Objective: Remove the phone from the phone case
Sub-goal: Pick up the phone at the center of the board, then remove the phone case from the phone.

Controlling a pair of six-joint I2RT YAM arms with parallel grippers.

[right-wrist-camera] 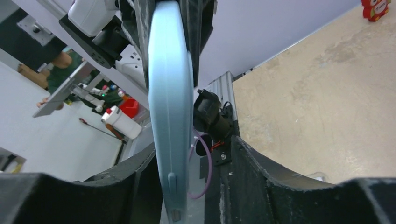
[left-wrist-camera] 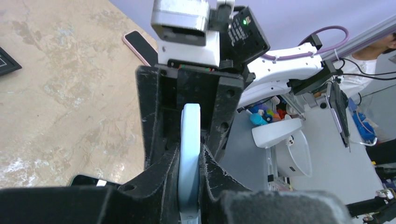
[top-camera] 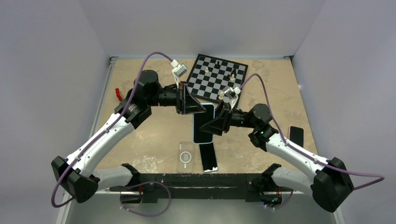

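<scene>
The phone sits in its light-blue case (top-camera: 204, 123), screen up, held in the air over the middle of the table. My left gripper (top-camera: 198, 106) is shut on the case's far end; in the left wrist view both pads press the case edge (left-wrist-camera: 190, 154). My right gripper (top-camera: 212, 126) straddles the near part of the case (right-wrist-camera: 170, 116). Its left finger (right-wrist-camera: 135, 172) lies against the case, and its right finger (right-wrist-camera: 252, 163) stands apart with a clear gap, so it is open.
A clear empty case (top-camera: 186, 157) and a black phone (top-camera: 208, 156) lie on the table below. Another dark phone (top-camera: 296, 135) lies at the right. A chessboard (top-camera: 218, 74) with pieces stands at the back, and a small red object (top-camera: 118, 94) at the left edge.
</scene>
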